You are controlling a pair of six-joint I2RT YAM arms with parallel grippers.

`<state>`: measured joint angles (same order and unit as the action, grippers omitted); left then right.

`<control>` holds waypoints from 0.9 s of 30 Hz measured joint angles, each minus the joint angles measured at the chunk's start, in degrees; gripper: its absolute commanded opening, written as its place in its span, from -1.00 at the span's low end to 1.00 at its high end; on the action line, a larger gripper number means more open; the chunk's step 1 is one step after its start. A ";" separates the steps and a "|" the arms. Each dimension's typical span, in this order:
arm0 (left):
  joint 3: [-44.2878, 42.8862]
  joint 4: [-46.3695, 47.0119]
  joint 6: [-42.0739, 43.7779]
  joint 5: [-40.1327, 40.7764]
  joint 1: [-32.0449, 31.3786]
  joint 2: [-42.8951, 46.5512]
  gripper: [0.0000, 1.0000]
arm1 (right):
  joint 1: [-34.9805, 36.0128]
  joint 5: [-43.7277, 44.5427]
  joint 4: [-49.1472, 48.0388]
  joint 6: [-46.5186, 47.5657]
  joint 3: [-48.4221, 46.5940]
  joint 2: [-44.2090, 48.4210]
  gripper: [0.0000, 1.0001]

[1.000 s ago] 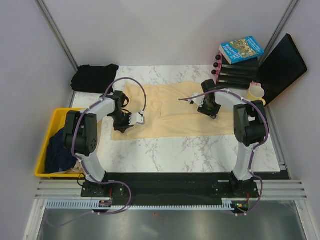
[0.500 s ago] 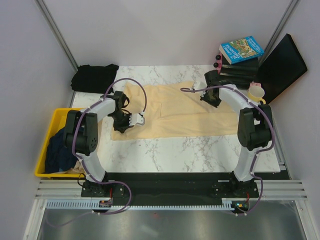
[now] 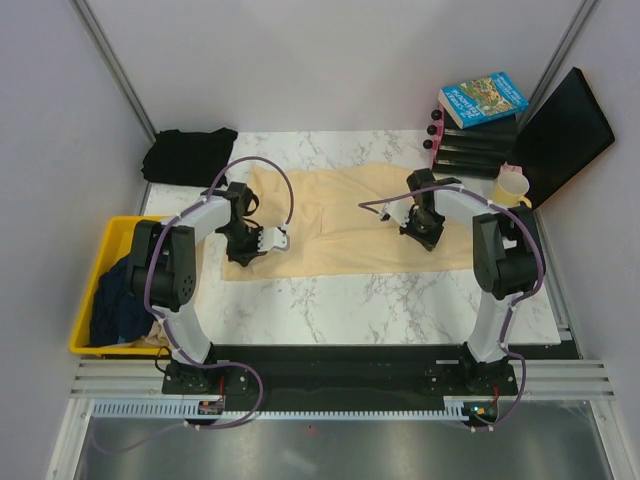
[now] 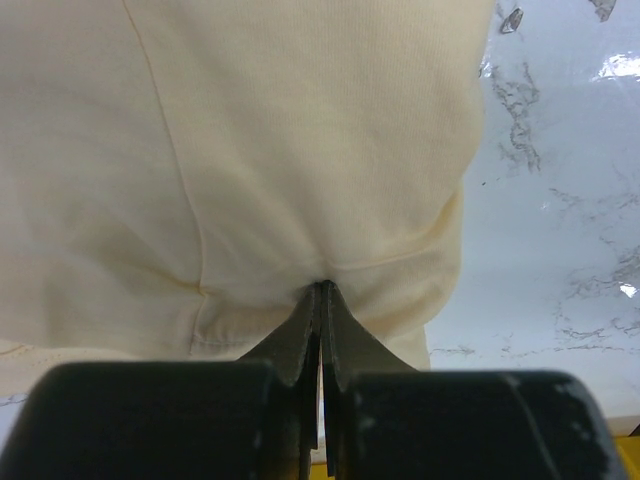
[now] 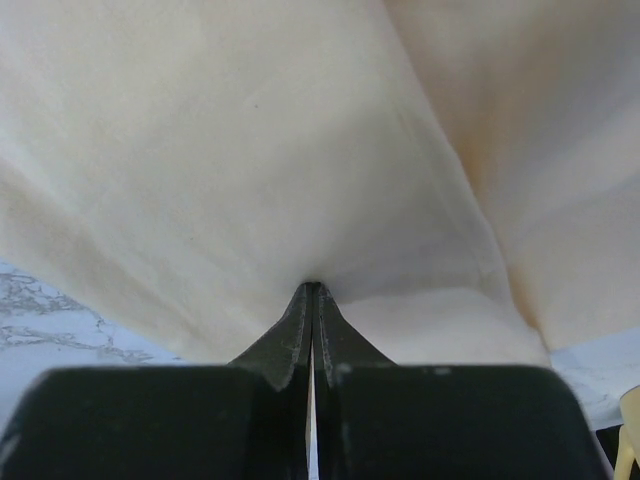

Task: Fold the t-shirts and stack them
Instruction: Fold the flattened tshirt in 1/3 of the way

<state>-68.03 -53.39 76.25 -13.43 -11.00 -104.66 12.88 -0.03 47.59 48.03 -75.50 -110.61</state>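
yellow bin (image 3: 84,312): sitting off the table's near-left side, beside the left arm's base.
navy t-shirt (image 3: 115,300): lying crumpled inside the yellow bin.
table (image 3: 380,300): white marble top, showing bare in front of the spread cloth.
left gripper (image 3: 243,244) (image 4: 322,292): reaching down onto the cream t-shirt near its near-left corner; the jaws are pressing tight together on a small pinch of the cloth, which is puckering up at their tips.
cream t-shirt (image 3: 340,222) (image 4: 250,150) (image 5: 200,150): lying spread flat across the middle of the table, running from one gripper to the other.
right gripper (image 3: 420,230) (image 5: 312,290): coming down on the right part of the cream t-shirt; the jaws are meeting on a fold of the cloth, which is tenting up from their tips.
mug (image 3: 512,184): pale yellow, standing near the table's right edge.
black t-shirt (image 3: 190,155): lying folded at the far-left corner, near the cream t-shirt's far-left end.
book (image 3: 482,98): lying on a dark stack (image 3: 475,148) at the far-right corner.
black board (image 3: 562,135): leaning at the right wall behind the mug.
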 measured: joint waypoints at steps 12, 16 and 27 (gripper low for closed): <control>4.48 2.34 4.26 2.14 -0.02 3.10 -0.96 | -1.73 0.39 -2.82 0.02 1.57 0.48 -1.00; 5.01 2.69 4.66 2.12 -0.02 3.63 -0.96 | -1.73 0.35 -4.00 0.15 2.78 1.40 -1.00; 14.88 2.19 8.00 1.53 -0.44 12.00 -0.96 | 0.85 0.85 -7.39 2.38 11.69 7.82 -1.00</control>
<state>-53.15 -51.20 84.25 -11.90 -11.44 -92.66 13.74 0.82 40.21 50.41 -63.81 -102.78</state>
